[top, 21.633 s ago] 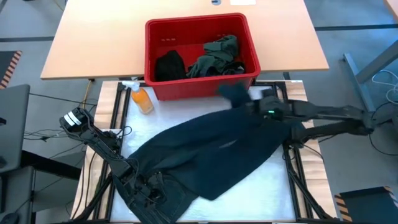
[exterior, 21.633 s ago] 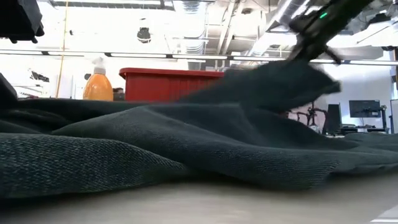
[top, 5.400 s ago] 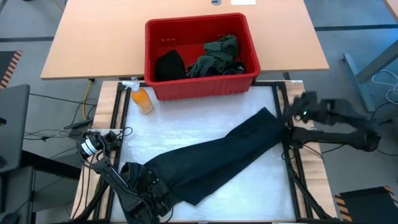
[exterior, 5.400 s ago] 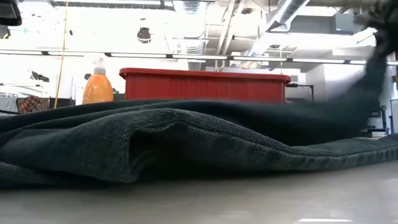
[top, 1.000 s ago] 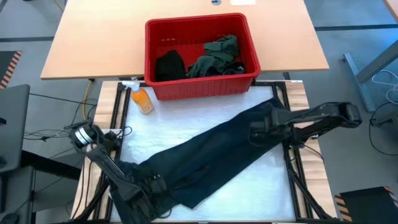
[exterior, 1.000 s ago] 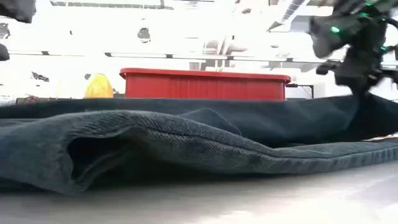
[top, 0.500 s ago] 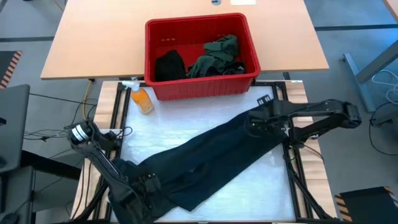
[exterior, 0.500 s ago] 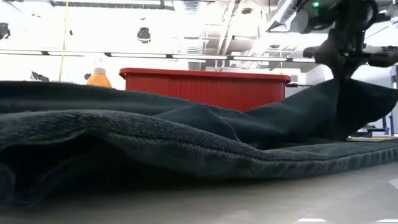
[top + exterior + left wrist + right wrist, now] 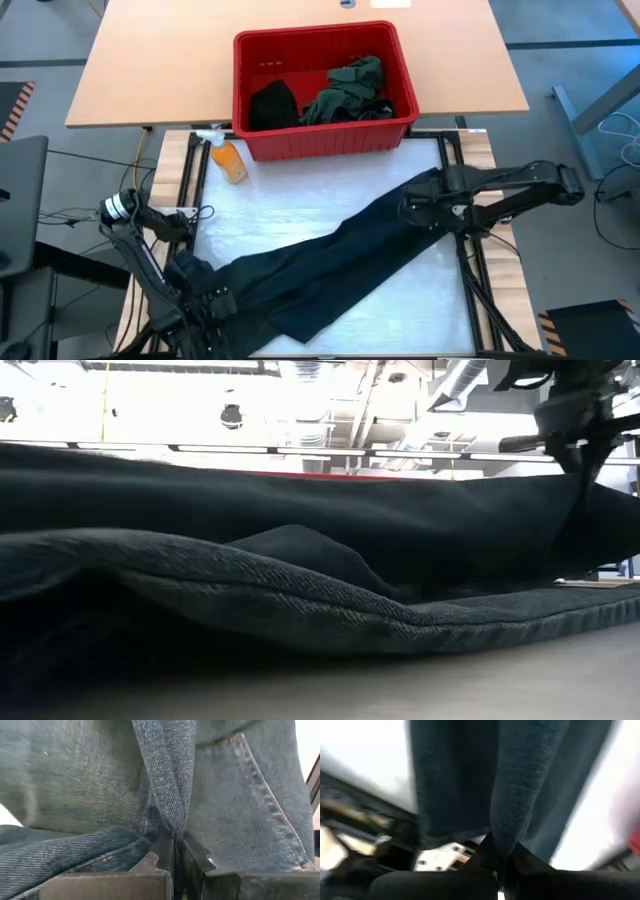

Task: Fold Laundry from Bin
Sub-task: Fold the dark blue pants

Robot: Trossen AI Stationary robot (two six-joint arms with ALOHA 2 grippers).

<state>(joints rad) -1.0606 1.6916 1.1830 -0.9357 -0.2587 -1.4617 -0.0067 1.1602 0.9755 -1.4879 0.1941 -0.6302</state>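
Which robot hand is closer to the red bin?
Right. The right gripper pinches the trousers just below the bin's right corner; the left gripper grips them at the table's near-left edge.

Trousers [image 9: 330,260] before bin [image 9: 322,40] — bottle [image 9: 229,160] left.

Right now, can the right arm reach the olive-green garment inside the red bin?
Probably not yet. The right gripper is shut on the trousers, so it is occupied. The olive-green garment lies uncovered in the bin, with nothing between.
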